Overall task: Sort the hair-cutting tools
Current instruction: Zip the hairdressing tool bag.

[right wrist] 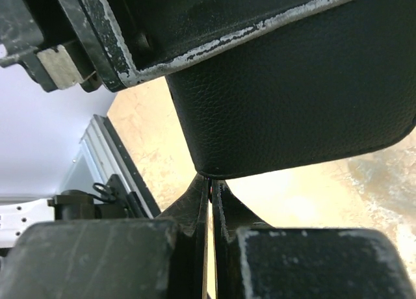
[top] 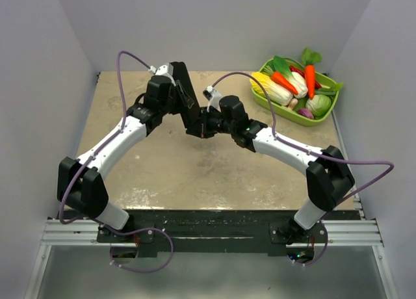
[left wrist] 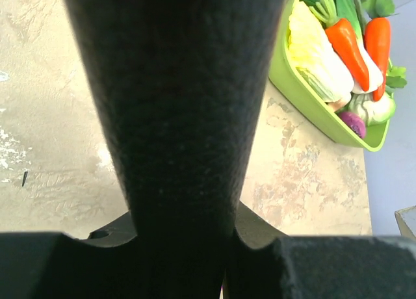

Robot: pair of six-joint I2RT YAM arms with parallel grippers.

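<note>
case (top: 184,94) gripped by left claw (top: 172,94); right claw (right wrist: 211,195) closed at its corner; green tray (top: 286,111) holds vegetables (top: 292,84).

Soft, even room light, no harsh glare.
From above, the table (top: 214,175) looks evenly lit, with faint shadows under the arms. In the wrist views the black case (left wrist: 175,104) looms dark and slightly blurred, and the right gripper (right wrist: 210,185) is underexposed against washed-out tabletop.

The right pincer (right wrist: 211,185), closed, touches the black case (right wrist: 292,104).
</note>
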